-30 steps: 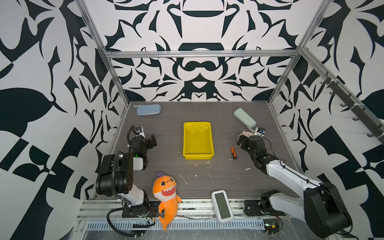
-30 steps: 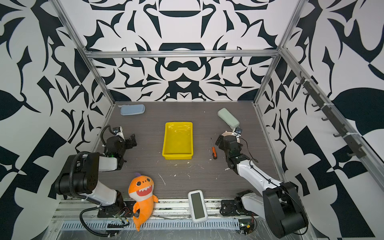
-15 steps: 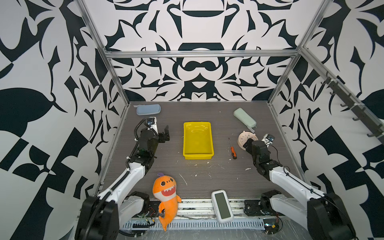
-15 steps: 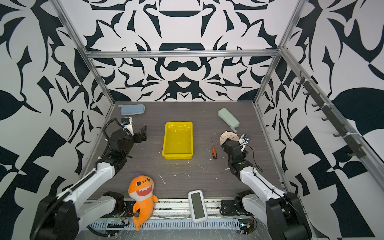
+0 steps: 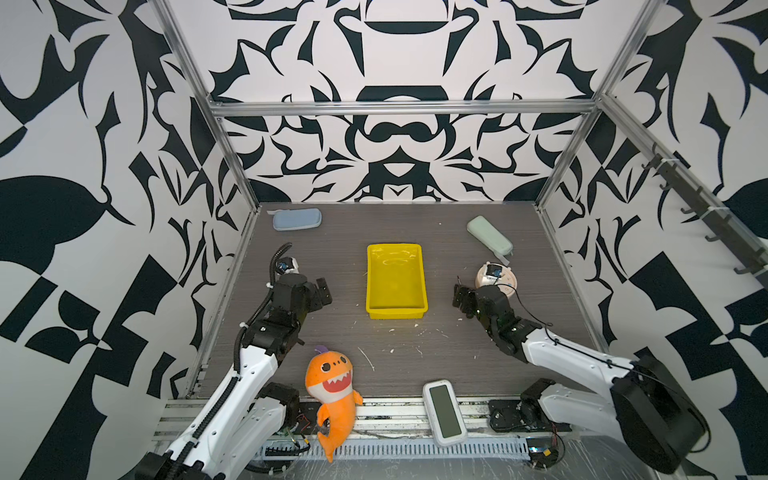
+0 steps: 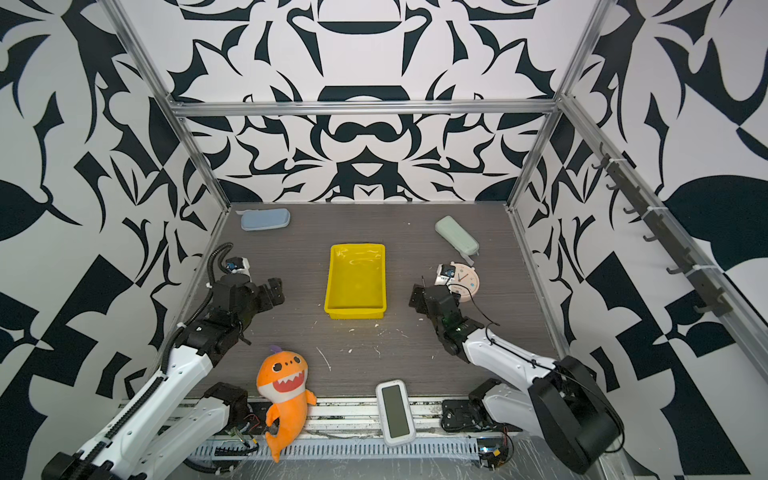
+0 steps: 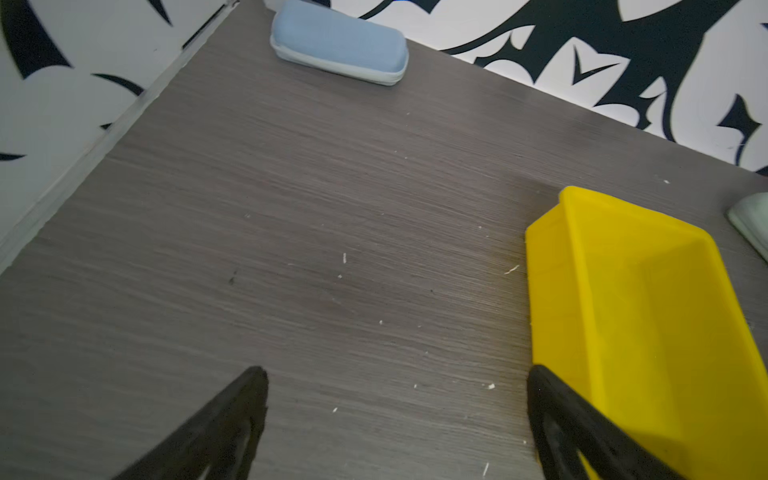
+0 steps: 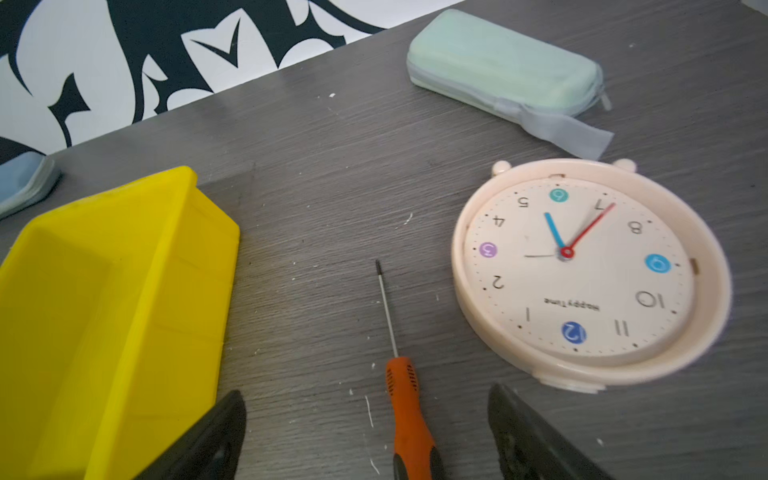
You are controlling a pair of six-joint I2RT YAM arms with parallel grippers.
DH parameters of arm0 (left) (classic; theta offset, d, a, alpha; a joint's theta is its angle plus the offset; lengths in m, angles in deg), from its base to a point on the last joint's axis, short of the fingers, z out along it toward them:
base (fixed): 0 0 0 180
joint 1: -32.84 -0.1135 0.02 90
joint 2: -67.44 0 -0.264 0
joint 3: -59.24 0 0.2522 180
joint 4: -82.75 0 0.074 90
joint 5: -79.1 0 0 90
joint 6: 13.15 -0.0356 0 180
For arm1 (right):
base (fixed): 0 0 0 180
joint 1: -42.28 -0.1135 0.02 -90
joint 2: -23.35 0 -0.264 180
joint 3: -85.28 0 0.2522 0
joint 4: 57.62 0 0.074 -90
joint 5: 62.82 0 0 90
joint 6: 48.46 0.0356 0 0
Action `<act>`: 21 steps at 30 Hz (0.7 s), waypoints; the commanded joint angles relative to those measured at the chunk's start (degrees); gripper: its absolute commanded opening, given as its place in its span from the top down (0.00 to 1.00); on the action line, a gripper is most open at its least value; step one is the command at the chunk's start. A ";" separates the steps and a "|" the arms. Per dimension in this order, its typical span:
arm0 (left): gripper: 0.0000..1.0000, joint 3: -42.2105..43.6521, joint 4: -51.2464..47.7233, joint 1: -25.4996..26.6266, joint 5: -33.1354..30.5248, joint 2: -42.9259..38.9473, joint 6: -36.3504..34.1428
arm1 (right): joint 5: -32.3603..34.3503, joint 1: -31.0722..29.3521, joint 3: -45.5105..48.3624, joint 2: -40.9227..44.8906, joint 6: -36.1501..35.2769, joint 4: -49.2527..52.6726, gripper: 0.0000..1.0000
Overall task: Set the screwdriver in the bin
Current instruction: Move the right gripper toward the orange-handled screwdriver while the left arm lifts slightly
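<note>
The screwdriver (image 8: 405,407), orange-handled with a thin shaft, lies on the table right of the bin (image 8: 104,195). My right gripper (image 8: 365,390) stands open just above it, a finger on either side of the handle and touching nothing. In both top views the right gripper (image 5: 463,301) (image 6: 417,301) covers the handle, so only the screwdriver's shaft tip (image 5: 458,279) (image 6: 423,279) shows. The yellow bin (image 5: 395,249) (image 6: 357,248) sits mid-table with nothing in it. Left of the bin, my left gripper (image 5: 322,291) (image 7: 397,370) is open over bare table.
A pale clock (image 5: 500,274) (image 8: 582,266) lies face up close to the right of the screwdriver. A green case (image 5: 488,235) is at the back right, a blue case (image 5: 297,219) at the back left. An orange shark plush (image 5: 330,386) and a white device (image 5: 444,411) lie at the front edge.
My right gripper has come off the clock and moved left and nearer, over the screwdriver. The left arm has unfolded and its gripper has moved a little right and nearer.
</note>
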 commanded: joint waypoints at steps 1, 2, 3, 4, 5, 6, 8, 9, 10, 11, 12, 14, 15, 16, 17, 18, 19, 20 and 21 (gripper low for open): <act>0.00 1.69 -4.32 -0.05 -6.09 -2.27 5.86 | -1.82 -0.70 -4.04 -3.00 -2.30 -2.11 0.06; 0.00 1.90 -5.39 -0.05 -8.15 -2.90 7.72 | -2.77 -0.68 -5.15 -4.02 -2.89 -1.69 0.06; 0.00 1.93 -6.92 -0.09 -10.01 -3.41 9.57 | -3.04 -0.66 -6.33 -4.71 -3.19 -0.58 0.06; 0.00 1.88 -8.69 -0.11 -12.20 -3.96 11.68 | -2.96 -0.68 -7.38 -5.53 -3.46 0.65 0.06; 0.00 1.96 -10.24 -0.12 -14.14 -4.55 13.54 | -2.70 -0.64 -8.07 -6.24 -3.92 1.28 0.06; 0.00 2.12 -11.20 -0.10 -15.15 -5.02 14.71 | -2.37 -0.64 -8.44 -6.76 -4.09 1.71 0.06; 0.00 2.80 -13.05 -0.20 -17.75 -6.31 17.73 | -1.61 -0.69 -9.18 -7.83 -4.34 2.20 0.06; 0.01 3.54 -14.14 -0.25 -19.37 -6.75 20.23 | -1.55 -0.68 -9.65 -8.34 -4.38 2.68 0.06; 0.00 4.74 -14.89 -0.19 -21.01 -7.23 23.31 | -1.52 -0.68 -10.19 -8.97 -4.34 3.41 0.06; 0.00 5.89 -14.70 -0.26 -21.47 -7.87 24.67 | -1.42 -0.67 -10.91 -9.82 -4.15 4.49 0.06; 0.00 6.31 -13.99 -0.34 -21.05 -8.45 24.43 | -1.27 -0.64 -11.69 -10.65 -3.91 5.55 0.06; 0.00 7.25 -12.39 -0.36 -20.16 -9.55 24.09 | -0.97 -0.66 -13.67 -12.67 -3.38 8.24 0.06; 0.00 7.43 -11.95 -0.34 -20.05 -9.73 23.85 | -1.04 -0.68 -14.57 -13.47 -3.20 9.07 0.06; 0.00 7.60 -12.01 -0.39 -20.13 -9.78 23.96 | -1.18 -0.68 -15.61 -14.23 -3.05 9.92 0.07; 0.00 7.52 -12.10 -0.40 -20.14 -9.69 24.04 | -1.57 -0.68 -16.73 -15.10 -2.83 11.42 0.07; 0.00 7.58 -12.04 -0.36 -20.07 -9.55 24.05 | -2.05 -0.68 -17.50 -15.72 -2.72 12.40 0.07; 0.00 7.55 -11.72 -0.38 -19.81 -9.10 24.02 | -2.58 -0.68 -18.02 -16.51 -2.59 12.93 0.07; 0.00 7.59 -11.20 -0.37 -19.65 -8.57 23.78 | -2.97 -0.67 -18.37 -17.33 -2.25 13.03 0.07; 0.00 7.52 -10.78 -0.35 -19.56 -8.00 23.59 | -3.28 -0.66 -18.71 -18.00 -1.81 13.38 0.07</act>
